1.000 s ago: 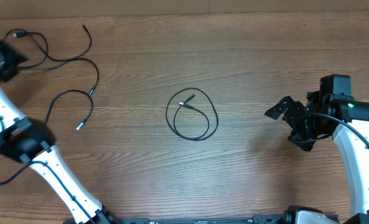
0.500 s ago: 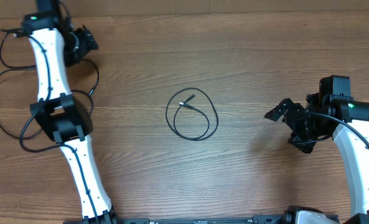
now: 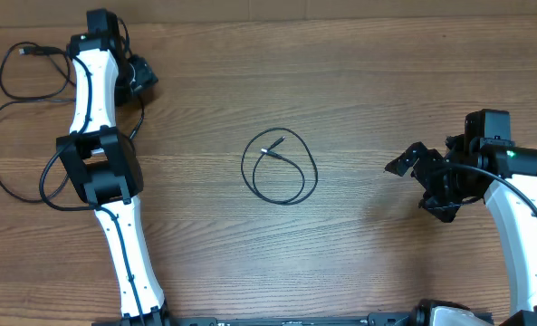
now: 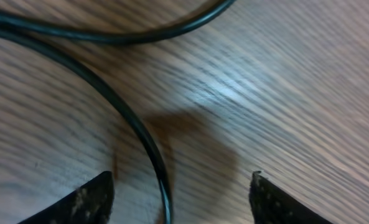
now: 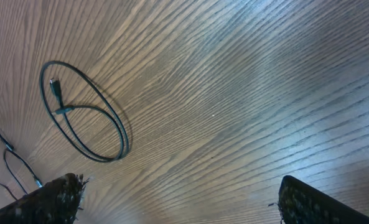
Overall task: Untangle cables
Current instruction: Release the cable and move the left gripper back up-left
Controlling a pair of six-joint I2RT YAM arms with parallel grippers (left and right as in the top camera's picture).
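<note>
**Left arm swings in over the far-left cables**

Nearest, at the right, the right tool hangs released, its fingers wide apart and holding nothing. It has not moved in the last second. At the middle of the surface one coiled cable lies by itself in a loose loop, well apart from everything else and also unchanged.

The change is at the far left. The left arm, a second ago out at the surface's left edge, has swung in over the other cables there. The left tool is now low and released, with one black cord running between its spread fingers, not yet pinched.

I judge it is lining up a grasp to draw that cord clear of its neighbour. The arm hides whether those two still cross. No container is in view.
</note>
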